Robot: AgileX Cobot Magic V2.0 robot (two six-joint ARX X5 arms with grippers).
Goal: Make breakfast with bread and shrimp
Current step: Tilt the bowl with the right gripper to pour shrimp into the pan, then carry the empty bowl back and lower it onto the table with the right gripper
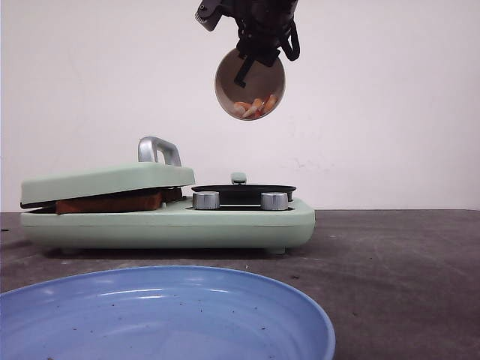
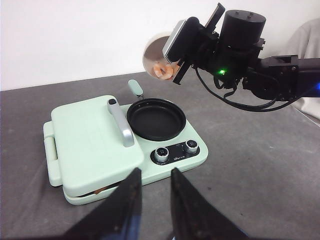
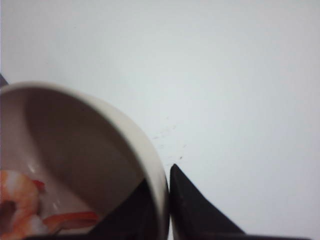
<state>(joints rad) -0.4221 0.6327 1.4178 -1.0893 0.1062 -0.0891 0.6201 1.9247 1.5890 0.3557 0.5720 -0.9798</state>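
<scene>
My right gripper [image 1: 252, 57] is shut on the rim of a beige bowl [image 1: 250, 84], held high and tipped on its side above the black round pan [image 1: 244, 190]. The shrimp [image 1: 255, 107] lie against the bowl's lower wall; they also show in the left wrist view [image 2: 162, 70] and the right wrist view [image 3: 17, 200]. One finger sits inside the bowl rim [image 3: 150, 150], the other outside. A toasted bread [image 1: 109, 202] edge shows under the mint-green lid [image 1: 105, 180]. My left gripper [image 2: 155, 171] hangs open and empty in front of the machine.
The mint-green breakfast machine [image 2: 175, 167] stands mid-table with two silver knobs [image 1: 206, 200] and a metal lid handle [image 1: 157, 150]. A large blue plate [image 1: 165, 315] lies nearest the camera. Dark grey tabletop surrounds the machine; a white wall stands behind.
</scene>
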